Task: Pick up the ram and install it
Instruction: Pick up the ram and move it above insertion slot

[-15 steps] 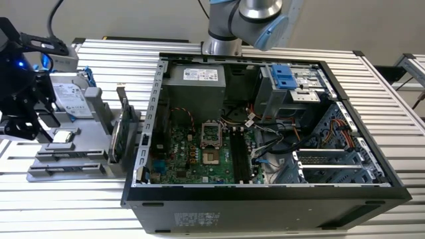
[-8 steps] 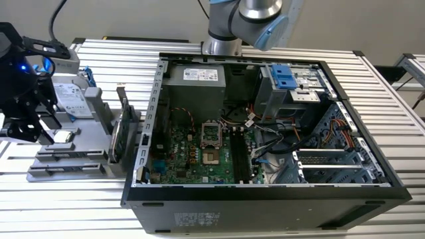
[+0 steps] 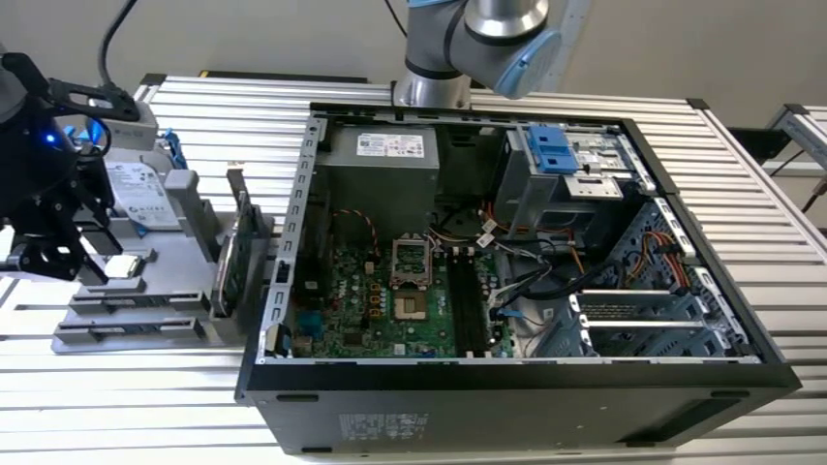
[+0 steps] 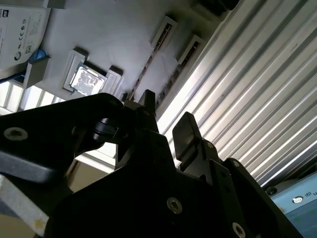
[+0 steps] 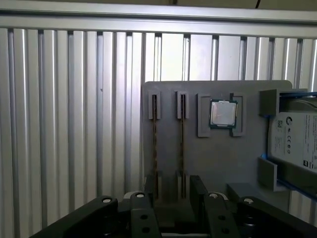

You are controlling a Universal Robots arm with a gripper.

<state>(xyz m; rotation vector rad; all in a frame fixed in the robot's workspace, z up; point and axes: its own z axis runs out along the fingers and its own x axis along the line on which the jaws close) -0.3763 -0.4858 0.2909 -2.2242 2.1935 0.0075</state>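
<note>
Two ram sticks stand on edge in slots of a grey holder tray [image 5: 237, 163], one [image 5: 154, 144] beside the other [image 5: 182, 144]. In the second wrist view they run as thin dark lines [image 4: 148, 67]; in the exterior view they lie at the tray's near end [image 3: 136, 301]. My gripper [image 5: 173, 194] hovers open over the end of these slots. One ram stick runs between its fingers and the other runs by a black finger [image 5: 148, 191]. Nothing is held. The gripper [image 4: 167, 119] is open in the second wrist view too. It hangs at the exterior view's left [image 3: 65, 260].
The tray also carries a processor chip [image 5: 224, 113], a hard drive [image 5: 297, 139] in a blue frame and an upright expansion card [image 3: 236, 247]. The open computer case [image 3: 517, 373] lies on the ribbed metal table, its motherboard memory slots [image 3: 466, 300] exposed.
</note>
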